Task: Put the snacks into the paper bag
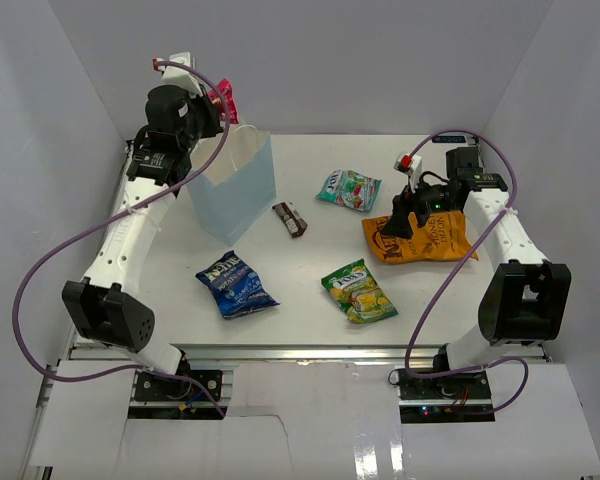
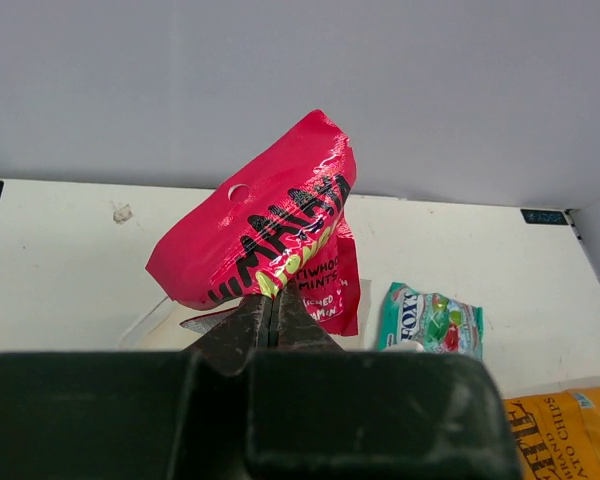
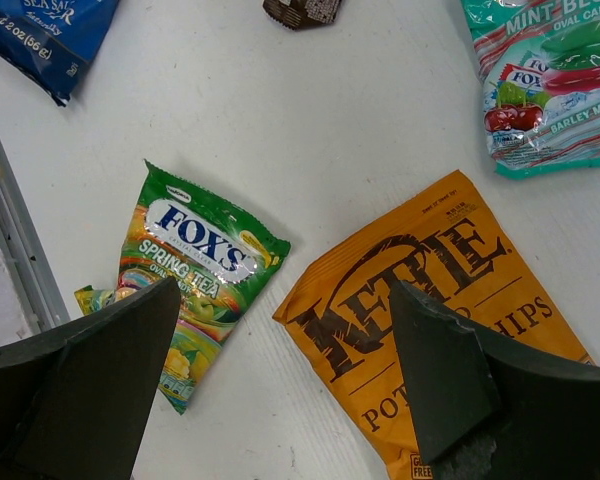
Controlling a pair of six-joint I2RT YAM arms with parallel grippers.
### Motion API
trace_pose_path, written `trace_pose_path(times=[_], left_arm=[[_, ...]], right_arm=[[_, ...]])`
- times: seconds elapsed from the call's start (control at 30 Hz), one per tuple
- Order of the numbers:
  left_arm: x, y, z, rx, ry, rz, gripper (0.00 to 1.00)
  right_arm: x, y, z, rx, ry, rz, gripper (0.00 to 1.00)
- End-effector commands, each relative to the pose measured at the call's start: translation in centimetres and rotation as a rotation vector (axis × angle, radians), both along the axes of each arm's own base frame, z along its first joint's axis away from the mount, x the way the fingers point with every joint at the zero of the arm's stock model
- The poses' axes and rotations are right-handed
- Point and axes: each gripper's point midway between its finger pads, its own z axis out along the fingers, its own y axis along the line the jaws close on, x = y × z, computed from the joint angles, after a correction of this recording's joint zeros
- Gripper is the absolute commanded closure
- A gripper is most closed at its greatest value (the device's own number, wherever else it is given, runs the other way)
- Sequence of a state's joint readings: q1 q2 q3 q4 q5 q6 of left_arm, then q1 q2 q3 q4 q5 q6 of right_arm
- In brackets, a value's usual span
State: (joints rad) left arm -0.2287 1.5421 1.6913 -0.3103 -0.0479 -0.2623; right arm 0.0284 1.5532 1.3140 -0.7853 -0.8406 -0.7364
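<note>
At the far left, the left gripper [image 2: 273, 305] is pinching a glossy red foil packet [image 2: 270, 235] by its lower edge, black fingers pressed together on the creased film, and is holding it in the air above the back rim of the pale blue paper gift bag [image 1: 235, 195]. That bag is standing upright on the white table [image 1: 310, 320], its stiff mouth gaping open. In front of it a crinkled blue crisp bag [image 1: 236, 283] is lying flat. Just right of the paper bag a small dark brown bar [image 1: 291, 219] is resting. Further right, a small teal candy bag [image 1: 349, 189] is lying at the back and a shiny green-yellow candy bag [image 1: 359, 290] at the front. At the right, the right gripper [image 3: 285, 295] is hanging with fingers spread wide over the left part of the large orange crisp bag [image 3: 430, 310], a matte rectangular pouch lying flat.
</note>
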Motion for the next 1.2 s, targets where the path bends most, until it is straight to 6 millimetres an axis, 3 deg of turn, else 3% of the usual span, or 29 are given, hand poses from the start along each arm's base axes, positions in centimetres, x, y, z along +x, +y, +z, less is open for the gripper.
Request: trace_pose_path(times=[0.0, 0.1, 0.2, 0.23, 0.27, 0.33, 0.37, 0.4, 0.5, 0.67, 0.8, 0.87, 0.9, 0.93, 0.97, 1.03, 1.07, 1.13, 1.17], left_arm=[[0.8, 0.1, -1.2, 0.029, 0.019, 0.022, 1.0], [1.1, -0.2, -2.6, 0.043, 0.046, 0.019, 1.0], [1.1, -0.4, -3.8, 0.055, 0.069, 0.024, 0.91], [1.0, -0.4, -3.9, 0.054, 0.072, 0.024, 0.86], [0.9, -0.5, -4.1, 0.053, 0.077, 0.024, 0.73], [0.7, -0.7, -4.4, 0.048, 0.084, 0.018, 0.62], [0.6, -0.8, -4.5, 0.045, 0.088, 0.011, 0.52], [0.5, -0.8, -4.6, 0.045, 0.091, 0.009, 0.48], [-0.2, -0.9, -3.7, 0.029, 0.081, 0.002, 0.39], [-1.7, -1.4, -0.6, -0.013, 0.045, -0.035, 0.32], [-4.7, -2.0, 1.5, -0.04, 0.021, -0.109, 0.23], [-6.2, -1.6, 0.2, -0.044, 0.061, -0.108, 0.2], [-8.1, -1.1, 1.1, -0.057, 0.042, -0.106, 0.19], [-9.1, -0.7, 0.8, -0.064, 0.051, -0.091, 0.16], [-10.1, -0.4, -1.7, -0.077, 0.12, -0.077, 0.15], [-13.5, 0.4, -2.0, -0.111, 0.131, -0.071, 0.1], [-14.3, 1.1, -4.5, -0.112, 0.18, -0.033, 0.1], [-17.2, 1.6, -5.1, -0.178, 0.191, -0.016, 0.09], [-18.2, 1.7, -8.0, -0.209, 0.266, 0.004, 0.07]], right_arm=[[-0.5, 0.4, 0.5, 0.022, 0.001, 0.015, 0.1], [-0.6, 0.4, 0.4, 0.022, 0.001, 0.014, 0.1], [-0.7, 0.4, 0.3, 0.021, 0.002, 0.017, 0.09], [-0.7, 0.4, 0.3, 0.021, 0.003, 0.017, 0.09], [-0.7, 0.4, 0.3, 0.02, 0.001, 0.019, 0.09], [-0.8, 0.5, 0.2, 0.024, 0.003, 0.021, 0.1], [-0.8, 0.4, 0.2, 0.025, 0.004, 0.021, 0.1], [-0.9, 0.5, 0.2, 0.026, 0.005, 0.024, 0.1], [-0.8, 0.6, 0.4, 0.033, 0.0, 0.027, 0.1], [-0.8, 0.8, 0.7, 0.05, 0.005, 0.031, 0.1], [-0.9, 0.9, 0.6, 0.055, 0.013, 0.035, 0.1], [-0.9, 1.1, 0.5, 0.058, 0.018, 0.041, 0.1], [-1.0, 1.2, 0.4, 0.061, 0.027, 0.045, 0.09], [-1.1, 1.4, 0.4, 0.063, 0.032, 0.05, 0.1], [-1.5, 1.6, 0.1, 0.062, 0.052, 0.055, 0.1], [-2.1, 2.5, -0.4, 0.05, 0.08, 0.081, 0.09], [-2.4, 3.3, -0.8, 0.037, 0.088, 0.1, 0.1], [-2.6, 3.7, -1.8, -0.013, 0.121, 0.075, 0.08], [-2.1, 4.3, -2.4, -0.06, 0.097, 0.066, 0.06]])
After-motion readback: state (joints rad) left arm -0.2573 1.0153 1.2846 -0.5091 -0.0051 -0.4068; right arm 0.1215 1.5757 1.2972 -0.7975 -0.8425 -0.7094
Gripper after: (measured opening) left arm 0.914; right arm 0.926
